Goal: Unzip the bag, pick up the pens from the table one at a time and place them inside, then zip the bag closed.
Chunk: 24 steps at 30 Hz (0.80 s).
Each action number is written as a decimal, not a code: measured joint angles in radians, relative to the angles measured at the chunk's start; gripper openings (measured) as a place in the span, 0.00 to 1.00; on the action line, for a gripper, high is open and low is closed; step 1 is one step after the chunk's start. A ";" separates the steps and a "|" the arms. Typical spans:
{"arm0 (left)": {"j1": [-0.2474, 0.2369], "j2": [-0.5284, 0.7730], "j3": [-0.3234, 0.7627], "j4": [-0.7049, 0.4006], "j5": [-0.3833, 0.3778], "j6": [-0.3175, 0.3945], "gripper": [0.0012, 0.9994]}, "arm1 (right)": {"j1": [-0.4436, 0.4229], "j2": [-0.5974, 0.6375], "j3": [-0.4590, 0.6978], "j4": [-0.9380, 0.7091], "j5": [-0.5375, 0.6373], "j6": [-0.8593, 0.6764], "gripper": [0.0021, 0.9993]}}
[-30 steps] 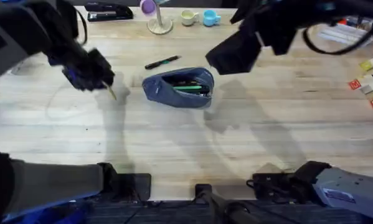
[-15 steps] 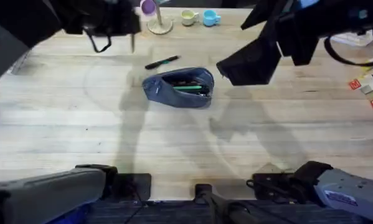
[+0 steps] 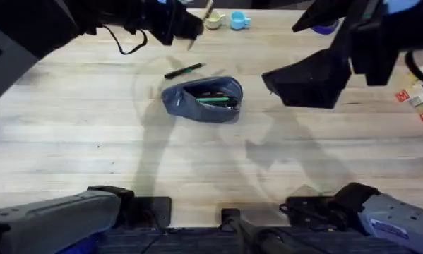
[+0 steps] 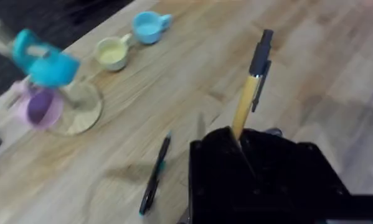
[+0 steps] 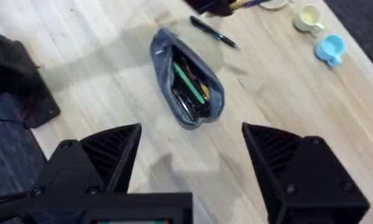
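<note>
Pen-loading step: left jaws [image 4: 239, 140] clamp yellow pen [image 4: 247, 102], 11 o'clock of unzipped bag [image 3: 203, 99]. Right jaws [image 5: 191, 155] wide, empty. Next: carry pen over opening, release. Black pen [image 3: 183, 70] waits on worktop [image 3: 91, 141].

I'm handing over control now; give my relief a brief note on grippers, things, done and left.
Left gripper: shut on the yellow pen, raised over the table's far side.
Right gripper: open, empty, hovering right of the bag.
Bag is unzipped, with a green pen and others inside.
Black pen lies on the table just beyond the bag.
Left: bag the yellow pen, then the black pen, then zip closed.
</note>
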 joint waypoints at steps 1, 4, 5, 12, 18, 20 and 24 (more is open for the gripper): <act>0.000 0.000 0.000 -0.015 0.030 0.046 0.04 | 0.000 -0.002 0.000 0.000 0.008 0.000 1.00; 0.000 0.000 0.000 -0.063 0.102 0.160 0.04 | 0.000 -0.004 0.000 0.000 0.025 0.000 1.00; 0.000 0.000 0.000 -0.079 0.123 0.191 0.04 | 0.000 -0.004 0.000 0.000 0.028 0.000 1.00; -0.023 0.024 0.000 -0.164 0.225 0.402 0.04 | 0.000 -0.004 0.000 0.012 0.038 0.000 1.00; -0.078 0.104 0.000 -0.175 0.240 0.496 0.04 | 0.000 -0.004 0.000 0.015 0.042 0.000 1.00; -0.085 0.128 0.000 -0.175 0.241 0.510 0.04 | 0.000 -0.004 0.000 0.016 0.042 0.000 1.00; -0.086 0.163 0.000 -0.202 0.212 0.529 0.04 | 0.000 -0.004 0.000 0.031 0.043 0.000 1.00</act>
